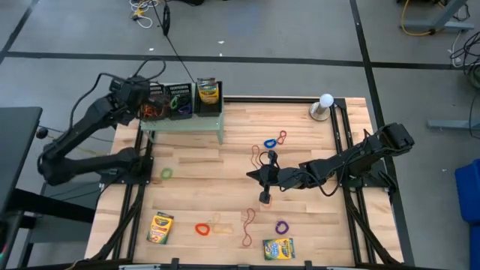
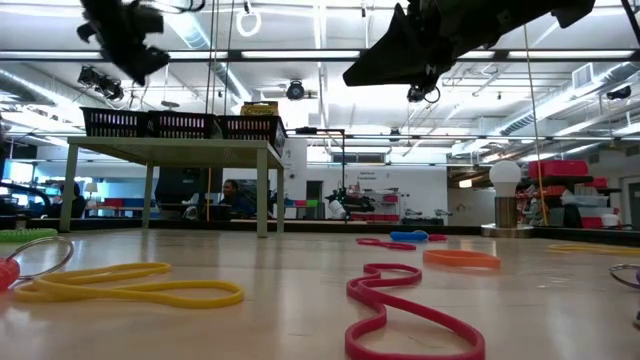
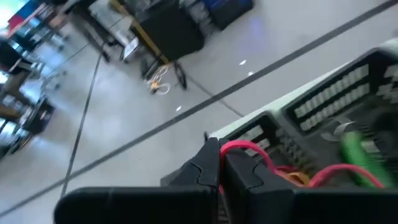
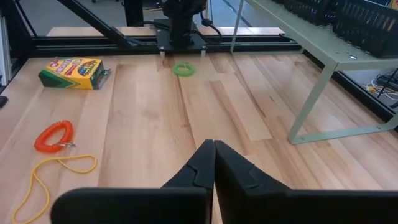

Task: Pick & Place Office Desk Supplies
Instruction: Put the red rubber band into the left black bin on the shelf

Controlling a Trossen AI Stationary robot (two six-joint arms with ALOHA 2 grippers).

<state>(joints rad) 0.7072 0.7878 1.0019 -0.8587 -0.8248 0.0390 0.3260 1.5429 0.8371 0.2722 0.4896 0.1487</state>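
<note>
The left gripper [image 1: 144,101] hangs over the leftmost of three black mesh trays [image 1: 154,105] that stand in a row on the pale green stand [image 1: 184,122] at the far left of the table [image 1: 225,157]. In the left wrist view its fingers [image 3: 208,163] are pressed together on a red rubber band [image 3: 249,149], which loops down over that tray's orange bands. The middle tray [image 1: 178,100] holds a green band, and the right tray [image 1: 208,94] holds a crayon box [image 1: 208,91] standing up. The right gripper [image 1: 264,175] hovers above the middle of the table with its fingers [image 4: 208,163] pressed together and nothing between them. Loose on the wood lie a green band [image 1: 166,173] near the left edge, a blue band [image 1: 270,142] and a red band [image 1: 282,137] just beyond the right gripper, a purple band [image 1: 281,226] and a long red band [image 1: 248,225] toward the near edge, and an orange coil [image 1: 202,229] beside a pale yellow band [image 1: 220,226]. One crayon box [image 1: 160,228] lies near the near left corner, another [image 1: 278,248] at the near edge toward the right. A white globe lamp [image 1: 324,106] stands at the far right corner.
</note>
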